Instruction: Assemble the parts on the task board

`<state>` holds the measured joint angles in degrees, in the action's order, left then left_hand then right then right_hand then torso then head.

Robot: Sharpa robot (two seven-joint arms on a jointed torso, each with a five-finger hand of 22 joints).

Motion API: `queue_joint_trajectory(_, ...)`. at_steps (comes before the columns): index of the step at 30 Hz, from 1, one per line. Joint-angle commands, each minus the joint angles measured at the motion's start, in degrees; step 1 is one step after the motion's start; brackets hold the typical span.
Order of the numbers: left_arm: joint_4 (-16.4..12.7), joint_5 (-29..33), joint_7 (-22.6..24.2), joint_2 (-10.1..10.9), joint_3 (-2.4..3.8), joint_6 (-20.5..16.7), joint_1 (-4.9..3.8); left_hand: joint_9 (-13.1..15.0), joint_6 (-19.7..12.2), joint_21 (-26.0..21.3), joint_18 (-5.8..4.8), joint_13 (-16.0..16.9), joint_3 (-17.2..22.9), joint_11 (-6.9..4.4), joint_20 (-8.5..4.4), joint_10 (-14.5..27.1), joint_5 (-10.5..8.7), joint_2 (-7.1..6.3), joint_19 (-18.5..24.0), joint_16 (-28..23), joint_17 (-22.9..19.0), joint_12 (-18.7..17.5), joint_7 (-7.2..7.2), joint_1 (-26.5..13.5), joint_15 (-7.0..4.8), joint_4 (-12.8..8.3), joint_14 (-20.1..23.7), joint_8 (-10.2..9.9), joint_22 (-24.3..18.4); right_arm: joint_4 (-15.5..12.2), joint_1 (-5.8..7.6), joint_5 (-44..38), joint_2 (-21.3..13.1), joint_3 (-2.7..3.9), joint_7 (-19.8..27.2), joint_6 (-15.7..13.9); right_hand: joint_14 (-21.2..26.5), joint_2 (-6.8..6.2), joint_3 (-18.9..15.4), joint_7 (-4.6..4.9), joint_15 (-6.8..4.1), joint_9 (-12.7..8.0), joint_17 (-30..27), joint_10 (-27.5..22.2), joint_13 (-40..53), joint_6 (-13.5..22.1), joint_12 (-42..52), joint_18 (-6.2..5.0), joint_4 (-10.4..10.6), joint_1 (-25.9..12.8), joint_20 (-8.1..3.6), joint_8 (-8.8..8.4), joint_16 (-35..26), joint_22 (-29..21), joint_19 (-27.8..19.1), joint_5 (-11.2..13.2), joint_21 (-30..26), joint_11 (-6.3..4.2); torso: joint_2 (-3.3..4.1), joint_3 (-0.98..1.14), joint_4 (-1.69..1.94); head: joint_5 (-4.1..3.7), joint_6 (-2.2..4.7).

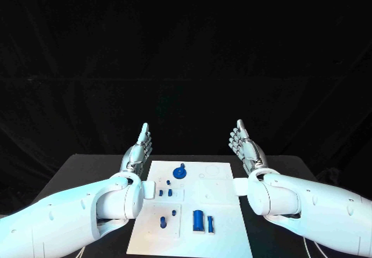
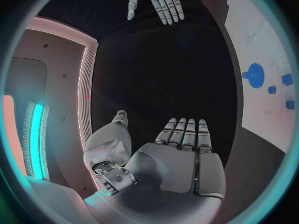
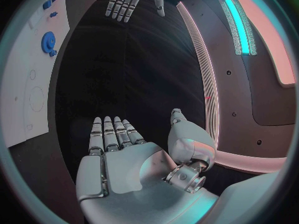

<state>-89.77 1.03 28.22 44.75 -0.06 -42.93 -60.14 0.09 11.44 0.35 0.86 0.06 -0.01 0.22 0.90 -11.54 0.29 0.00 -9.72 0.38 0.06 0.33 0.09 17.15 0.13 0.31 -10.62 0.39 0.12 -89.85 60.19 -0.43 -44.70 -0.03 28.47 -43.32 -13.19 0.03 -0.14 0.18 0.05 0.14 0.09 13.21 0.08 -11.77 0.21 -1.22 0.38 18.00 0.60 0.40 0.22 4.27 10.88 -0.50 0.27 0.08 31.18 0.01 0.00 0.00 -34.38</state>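
The flat white rectangular task board [image 1: 203, 201] lies mid-table. A round blue toothed gear [image 1: 180, 172] sits near its far edge, small blue pegs [image 1: 164, 192] toward its left edge, and a blue cylinder [image 1: 198, 218] with a slim blue bar [image 1: 210, 224] toward its near edge. Whether any part is seated cannot be told. The left hand [image 1: 138, 153] and right hand [image 1: 245, 147] hover, palms facing each other, beside the board's far corners, fingers straight, holding nothing.

Black table [image 1: 85, 164] — black curtain [image 1: 186, 70] hanging behind it.
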Motion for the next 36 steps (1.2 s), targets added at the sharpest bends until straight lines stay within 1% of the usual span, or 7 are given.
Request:
queue_joint_trajectory(1,-0.2,-1.0,1.6,-0.1,0.06,-1.2,-0.02,-0.1,-3.7,-0.3,-0.86,-0.1,0.0,-0.22,-0.90,3.8,-0.29,0.00,3.2,-0.4,-0.1,-0.3,-0.09,-5.6,-0.13,-0.3,3.5,-0.4,-0.1,-0.1,-0.03,0.4,0.0,0.03,1.3,-0.8,4.4,-0.03,0.1,-0.18,-0.05,-0.1,-0.1,-4.4,-0.1,3.9,-0.2,1.22,-0.4,-5.9,-0.60,-0.40,-0.2,-4.3,-3.6,0.5,-0.3,-0.08,0.00,-0.01,0.00,0.00,0.00)
queue_joint_trajectory(14,-0.2,-1.0,1.6,-0.1,0.06,-1.2,-0.02,-0.1,-6.8,-0.3,-0.86,-0.1,0.0,-0.22,-0.90,6.8,-0.29,0.00,5.6,-0.4,-0.1,-0.3,-0.09,-10.3,-0.13,-0.3,6.3,-0.4,-0.1,-0.1,-0.03,0.4,0.0,0.03,1.3,-0.8,8.0,-0.03,0.1,-0.18,-0.05,-0.1,-0.1,-7.9,-0.1,7.1,-0.2,1.22,-0.4,-10.8,-0.60,-0.40,-0.2,-4.3,-6.4,0.5,-0.3,-0.08,0.00,-0.01,0.00,0.00,0.00)
queue_joint_trajectory(15,-0.2,-1.0,1.6,-0.1,0.06,-1.2,-0.02,-0.1,-6.9,-0.3,-0.86,-0.1,0.0,-0.22,-0.90,7.1,-0.29,0.00,9.7,-0.4,-0.1,-0.3,-0.09,-10.7,-0.13,-0.3,6.4,-0.4,-0.1,-0.1,-0.03,0.4,0.0,0.03,1.3,-0.8,8.1,-0.03,0.1,-0.18,-0.05,-0.1,-0.1,-8.2,-0.1,7.2,-0.2,1.22,-0.4,-11.1,-0.60,-0.40,-0.2,-4.3,-6.7,0.5,-0.3,-0.08,0.00,-0.01,0.00,0.00,0.00)
queue_joint_trajectory(16,-0.2,-1.0,1.6,-0.1,0.06,-1.2,-0.02,-0.1,-7.2,-0.3,-0.86,-0.1,0.0,-0.22,-0.90,7.2,-0.29,0.00,9.7,-0.4,-0.1,-0.3,-0.09,-10.7,-0.13,-0.3,10.6,-0.4,-0.1,-0.1,-0.03,0.4,0.0,0.03,1.3,-0.8,8.3,-0.03,0.1,-0.18,-0.05,-0.1,-0.1,-8.3,-0.1,7.4,-0.2,1.22,-0.4,-11.4,-0.60,-0.40,-0.2,-4.3,-6.8,0.5,-0.3,-0.08,0.00,-0.01,0.00,0.00,0.00)
queue_joint_trajectory(19,-0.2,-1.0,1.6,-0.1,0.06,-1.2,-0.02,-0.1,-11.4,-0.3,-0.86,-0.1,0.0,-0.22,-0.90,11.5,-0.29,0.00,9.7,-0.4,-0.1,-0.3,-0.09,-11.5,-0.13,-0.3,10.6,-0.4,-0.1,-0.1,-0.03,0.4,0.0,0.03,1.3,-0.8,13.2,-0.03,0.1,-0.18,-0.05,-0.1,-0.1,-13.2,-0.1,11.8,-0.2,1.22,-0.4,-18.0,-0.60,-0.40,-0.2,-4.3,-10.9,0.5,-0.3,-0.08,0.00,-0.01,0.00,0.00,0.00)
queue_joint_trajectory(24,-0.2,-1.0,1.6,-0.1,0.06,-1.2,-0.02,-0.1,-11.4,-0.3,-0.86,-0.1,0.0,-0.22,-0.90,11.5,-0.29,0.00,9.7,-0.4,-0.1,-0.3,-0.09,-17.1,-0.13,-0.3,10.6,-0.4,-0.1,-0.1,-0.03,0.4,0.0,0.03,1.3,-0.8,13.2,-0.03,0.1,-0.18,-0.05,-0.1,-0.1,-13.2,-0.1,11.8,-0.2,1.22,-0.4,-18.0,-0.60,-0.40,-0.2,-4.3,-10.9,0.5,-0.3,-0.08,0.00,-0.01,0.00,0.00,0.00)
queue_joint_trajectory(36,-0.2,-1.0,1.6,-0.1,0.06,-1.2,-0.02,-0.1,-11.4,-0.3,-0.86,-0.1,0.0,-0.22,-0.90,11.5,-0.29,0.00,9.7,-0.4,-0.1,-0.3,-0.09,-17.1,-0.13,-0.3,10.6,-0.4,-0.1,-0.1,-0.03,0.4,0.0,0.03,1.3,-0.8,13.2,-0.03,0.1,-0.18,-0.05,-0.1,-0.1,-13.2,-0.1,11.8,-0.2,1.22,-0.4,-18.0,-0.60,-0.40,-0.2,-4.3,-10.9,0.5,-0.3,-0.08,0.00,-0.01,0.00,0.00,0.00)
